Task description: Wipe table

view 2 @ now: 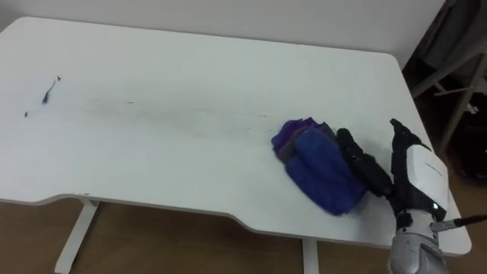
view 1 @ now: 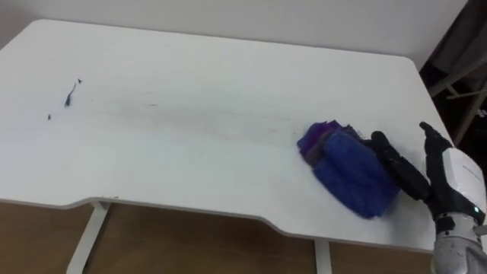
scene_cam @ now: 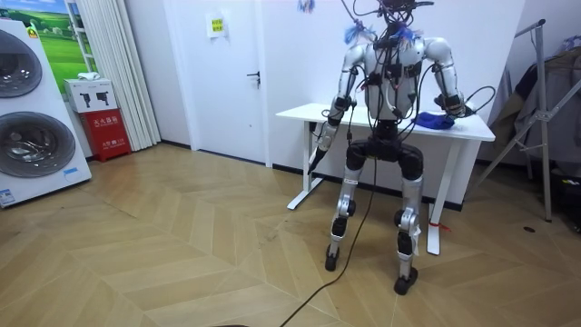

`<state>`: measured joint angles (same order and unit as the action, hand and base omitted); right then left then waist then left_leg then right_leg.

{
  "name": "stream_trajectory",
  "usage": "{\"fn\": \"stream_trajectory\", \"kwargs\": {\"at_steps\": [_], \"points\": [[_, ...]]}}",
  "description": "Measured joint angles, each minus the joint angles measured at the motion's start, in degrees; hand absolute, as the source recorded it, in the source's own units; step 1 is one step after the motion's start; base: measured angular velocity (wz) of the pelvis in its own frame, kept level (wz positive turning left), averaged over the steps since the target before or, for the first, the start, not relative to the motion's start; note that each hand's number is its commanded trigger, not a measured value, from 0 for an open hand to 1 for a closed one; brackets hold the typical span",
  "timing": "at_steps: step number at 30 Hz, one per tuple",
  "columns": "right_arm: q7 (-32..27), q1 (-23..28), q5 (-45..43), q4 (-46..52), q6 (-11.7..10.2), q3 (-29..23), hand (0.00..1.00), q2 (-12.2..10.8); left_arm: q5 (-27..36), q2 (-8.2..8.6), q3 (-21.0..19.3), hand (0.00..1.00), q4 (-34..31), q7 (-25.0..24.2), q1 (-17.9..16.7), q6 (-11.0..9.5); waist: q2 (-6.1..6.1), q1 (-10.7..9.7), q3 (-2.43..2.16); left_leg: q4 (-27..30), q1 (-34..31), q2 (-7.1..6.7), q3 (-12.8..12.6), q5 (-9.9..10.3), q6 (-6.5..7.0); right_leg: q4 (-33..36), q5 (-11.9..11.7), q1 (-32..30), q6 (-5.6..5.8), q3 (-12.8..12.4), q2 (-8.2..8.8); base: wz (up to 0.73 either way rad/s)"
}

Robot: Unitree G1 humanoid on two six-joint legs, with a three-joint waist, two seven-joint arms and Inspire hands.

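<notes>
A crumpled blue and purple cloth [view 1: 348,167] lies on the white table [view 1: 190,76] near its right front edge. My right hand [view 1: 450,181] comes in from the lower right, open. Its dark straight fingers [view 1: 396,164] rest against the cloth's right side and its thumb sticks up. Small dark marks [view 1: 70,96] sit at the table's far left, and a faint grey smear [view 1: 190,118] runs across the middle. In the room view I stand upright at the table's long side, the right hand [scene_cam: 451,111] at the cloth [scene_cam: 433,119] and the left hand [scene_cam: 320,136] hanging low by the table's edge.
The table's front edge has a curved cut-out [view 1: 91,202] above wooden floor. A metal rack [view 1: 460,84] with dark fabric stands beyond the right end. In the room, washing machines [scene_cam: 27,109] and a red box [scene_cam: 107,123] stand far off by a door [scene_cam: 227,73].
</notes>
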<state>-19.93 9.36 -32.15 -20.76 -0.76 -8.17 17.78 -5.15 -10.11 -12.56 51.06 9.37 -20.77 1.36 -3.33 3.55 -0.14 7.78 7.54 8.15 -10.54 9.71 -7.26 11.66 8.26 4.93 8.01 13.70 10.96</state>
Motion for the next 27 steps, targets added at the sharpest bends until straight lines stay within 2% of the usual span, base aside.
{"fn": "stream_trajectory", "kwargs": {"at_steps": [4,9,13,19,24,27], "points": [[-3.9,0.1,5.8,-7.0,-0.2,-6.6,0.0,0.0,-0.1,-0.04,-1.7,0.0,-0.6,0.8,-1.4,0.3,0.14,-1.7,-0.05,0.0,0.3,0.01,0.2,0.0,0.0,0.0,0.0,0.4,0.0,0.1,0.02,0.0],[-6.9,0.5,16.4,-15.7,-0.4,-12.0,0.0,0.0,-0.2,0.02,-3.3,0.0,-0.1,1.7,-1.1,0.3,-0.18,-2.7,0.11,-0.1,1.2,0.04,-0.4,0.0,-0.01,-0.1,0.0,0.9,0.02,-0.6,0.02,-0.06],[-8.6,1.4,23.1,-20.6,-0.6,-16.4,0.0,0.1,-0.6,0.03,-3.9,0.0,0.3,1.7,-1.4,0.5,-0.03,-4.6,0.07,0.0,1.1,0.04,-0.4,0.0,-0.06,-0.1,0.0,0.8,-0.01,-0.7,-0.02,-0.01],[-9.4,2.1,35.3,-29.7,-1.0,-18.5,0.0,0.0,-0.4,0.06,-7.5,0.0,-0.3,1.8,-1.3,0.6,-0.32,-5.6,-0.29,0.3,0.2,0.04,-0.3,0.1,0.0,0.1,-0.1,-0.2,-0.13,-1.0,-0.03,-0.01],[-9.4,2.2,38.5,-35.1,-0.9,-20.5,0.0,-0.4,-0.1,0.08,-7.6,0.0,-0.2,2.1,-1.4,0.6,-0.14,-6.2,-0.22,0.3,0.2,0.04,-0.4,0.3,0.01,0.1,-0.1,-0.1,-0.12,-0.9,-0.03,0.0],[-9.3,2.5,39.3,-38.6,-1.2,-19.7,0.0,-0.6,-0.1,0.06,-7.3,0.0,0.8,2.0,-1.2,0.5,0.06,-6.2,-0.13,0.5,0.2,0.06,-0.4,0.5,0.01,0.1,-0.1,0.0,-0.12,-0.9,-0.03,0.0]]}}
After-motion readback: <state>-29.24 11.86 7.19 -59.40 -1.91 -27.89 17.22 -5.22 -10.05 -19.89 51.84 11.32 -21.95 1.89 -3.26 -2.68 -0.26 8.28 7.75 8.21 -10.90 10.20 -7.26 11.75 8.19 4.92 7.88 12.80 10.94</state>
